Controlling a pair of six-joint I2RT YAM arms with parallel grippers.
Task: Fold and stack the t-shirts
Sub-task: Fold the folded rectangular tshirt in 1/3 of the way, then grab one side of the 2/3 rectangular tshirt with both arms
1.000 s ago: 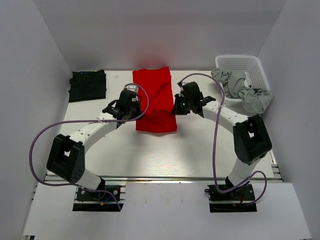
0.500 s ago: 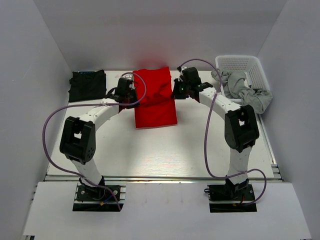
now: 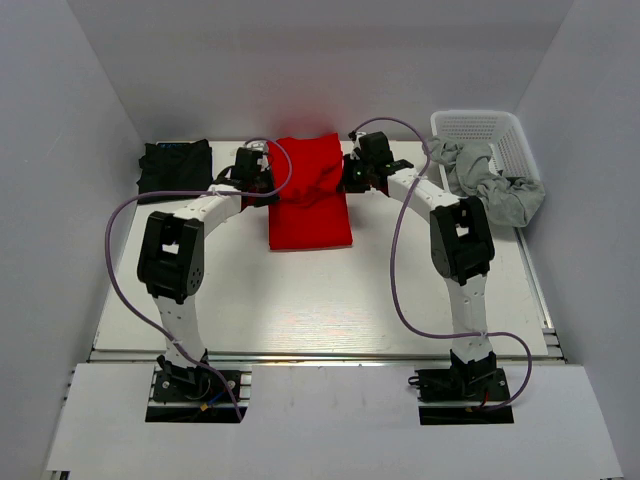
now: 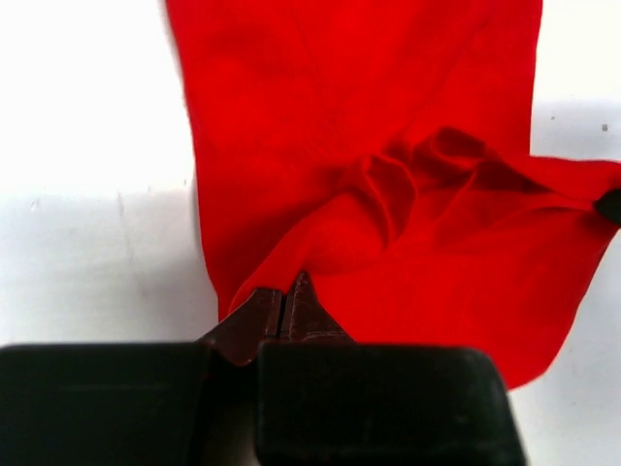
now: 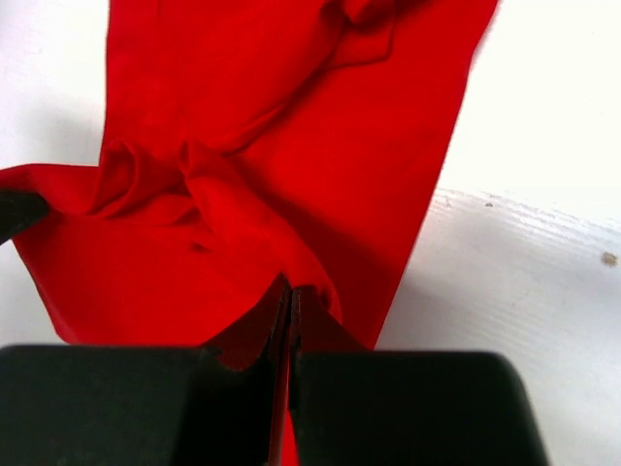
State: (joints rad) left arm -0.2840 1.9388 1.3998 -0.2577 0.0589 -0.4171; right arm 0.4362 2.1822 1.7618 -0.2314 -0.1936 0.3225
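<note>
The jaws of the left gripper [image 4: 286,296] are pressed together on a pinch of the bright red cloth t-shirt [image 4: 369,116], taken at its left edge. The jaws of the right gripper [image 5: 291,301] are closed in the same way on the opposite edge. Between the two pinches the cloth is gathered into wrinkles, while the near part is spread flat on the white table [image 3: 300,300].

Both edges seem to be held level with each other, probably so that the fold comes out straight and not skewed. The t-shirt is found at the far middle of the table.

A black cloth t-shirt [image 3: 175,170] is laid as a compact rectangle at the far left, probably as the base of the stack. At the far right, a grey cloth [image 3: 490,185] is hung over the rim of a white plastic lattice basket [image 3: 475,117].
</note>
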